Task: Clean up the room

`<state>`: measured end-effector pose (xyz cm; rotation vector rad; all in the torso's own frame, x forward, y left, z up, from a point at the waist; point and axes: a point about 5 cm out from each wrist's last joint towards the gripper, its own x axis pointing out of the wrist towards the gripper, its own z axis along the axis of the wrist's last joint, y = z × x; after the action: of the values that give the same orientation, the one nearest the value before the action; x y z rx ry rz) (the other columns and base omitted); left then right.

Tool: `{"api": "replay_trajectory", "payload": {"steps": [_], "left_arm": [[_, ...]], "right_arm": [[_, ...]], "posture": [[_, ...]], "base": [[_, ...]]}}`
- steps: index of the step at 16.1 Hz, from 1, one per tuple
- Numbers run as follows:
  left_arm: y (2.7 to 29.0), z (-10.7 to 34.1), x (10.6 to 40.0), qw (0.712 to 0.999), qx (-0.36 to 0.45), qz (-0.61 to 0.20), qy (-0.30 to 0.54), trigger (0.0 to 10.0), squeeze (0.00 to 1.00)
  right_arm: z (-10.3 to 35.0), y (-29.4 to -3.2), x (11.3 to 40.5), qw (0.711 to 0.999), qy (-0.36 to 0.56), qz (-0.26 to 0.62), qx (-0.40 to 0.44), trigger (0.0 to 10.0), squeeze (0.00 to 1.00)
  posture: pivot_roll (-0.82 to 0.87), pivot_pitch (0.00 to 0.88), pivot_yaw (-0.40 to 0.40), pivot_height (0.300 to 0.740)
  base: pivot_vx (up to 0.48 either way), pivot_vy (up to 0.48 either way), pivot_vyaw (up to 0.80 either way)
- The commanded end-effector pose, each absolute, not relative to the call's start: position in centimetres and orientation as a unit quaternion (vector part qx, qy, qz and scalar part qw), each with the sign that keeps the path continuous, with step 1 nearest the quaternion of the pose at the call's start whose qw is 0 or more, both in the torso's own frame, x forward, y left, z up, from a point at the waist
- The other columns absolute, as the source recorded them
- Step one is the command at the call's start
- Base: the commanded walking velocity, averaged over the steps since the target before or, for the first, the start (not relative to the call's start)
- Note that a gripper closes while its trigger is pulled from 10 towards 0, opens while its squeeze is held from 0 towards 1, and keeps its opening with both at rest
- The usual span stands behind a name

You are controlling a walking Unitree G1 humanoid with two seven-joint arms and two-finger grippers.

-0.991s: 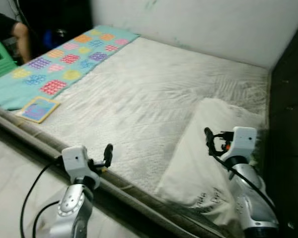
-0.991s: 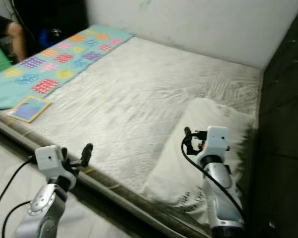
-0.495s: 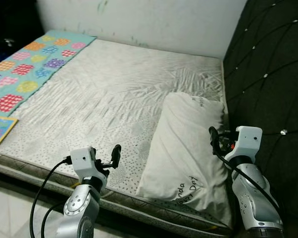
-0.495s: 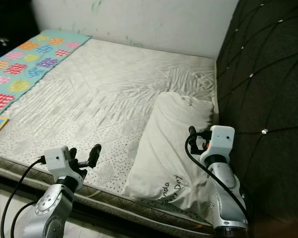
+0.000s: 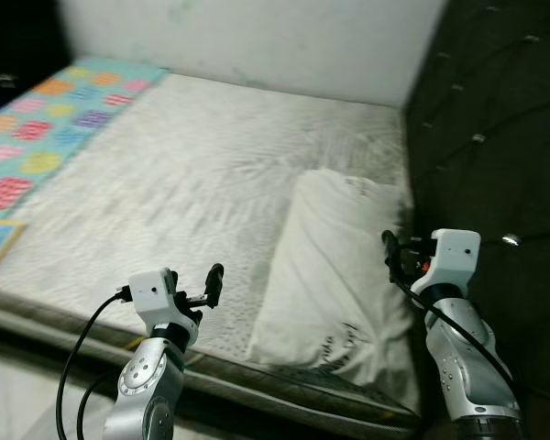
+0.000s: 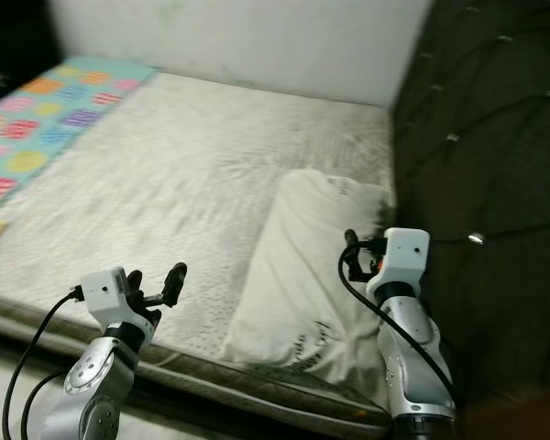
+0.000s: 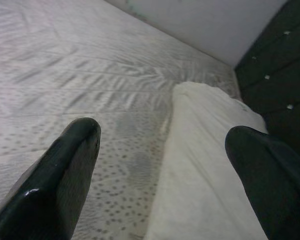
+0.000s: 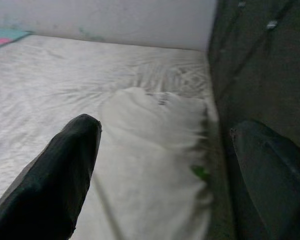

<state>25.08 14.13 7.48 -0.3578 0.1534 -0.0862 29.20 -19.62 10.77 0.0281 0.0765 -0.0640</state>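
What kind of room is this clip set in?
Most likely a bedroom: a bare white mattress with a white pillow lying on it, a dark tufted headboard at its end, and a patterned teal blanket along the far side.

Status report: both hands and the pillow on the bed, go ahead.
Left hand open, empty, over mattress edge. Right hand open, empty, above pillow. Pillow flat beside dark headboard. Nothing blocking.

Head stereo pair down over the bed [image 5: 192, 174]; both wrist cameras low toward the shared pillow [image 7: 200, 150]
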Motion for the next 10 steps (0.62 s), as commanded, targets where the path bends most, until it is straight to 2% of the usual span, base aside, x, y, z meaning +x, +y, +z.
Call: {"api": "replay_trajectory", "payload": {"steps": [1, 8, 10], "left_arm": [[14.12, 7.09, 25.01, 0.979, -0.181, -0.039, 0.085, 10.0, 0.00], [14.14, 6.96, 24.96, 0.979, -0.178, -0.039, 0.088, 10.0, 0.00], [14.14, 6.96, 24.96, 0.979, -0.178, -0.039, 0.088, 10.0, 0.00]], "right_arm": [[10.60, -19.65, 29.20, 0.998, 0.045, -0.034, 0.016, 10.0, 0.00], [10.52, -19.68, 29.14, 0.998, 0.047, -0.034, 0.015, 10.0, 0.00], [10.49, -19.70, 29.15, 0.998, 0.048, -0.034, 0.016, 10.0, 0.00]], "posture": [[-0.05, 0.000, -0.001, 0.740], [-0.06, 0.000, 0.001, 0.740], [-0.06, 0.000, 0.001, 0.740]], "base": [[0.000, 0.000, -0.68], [0.000, 0.000, -0.57], [0.000, 0.255, -0.48]]}}
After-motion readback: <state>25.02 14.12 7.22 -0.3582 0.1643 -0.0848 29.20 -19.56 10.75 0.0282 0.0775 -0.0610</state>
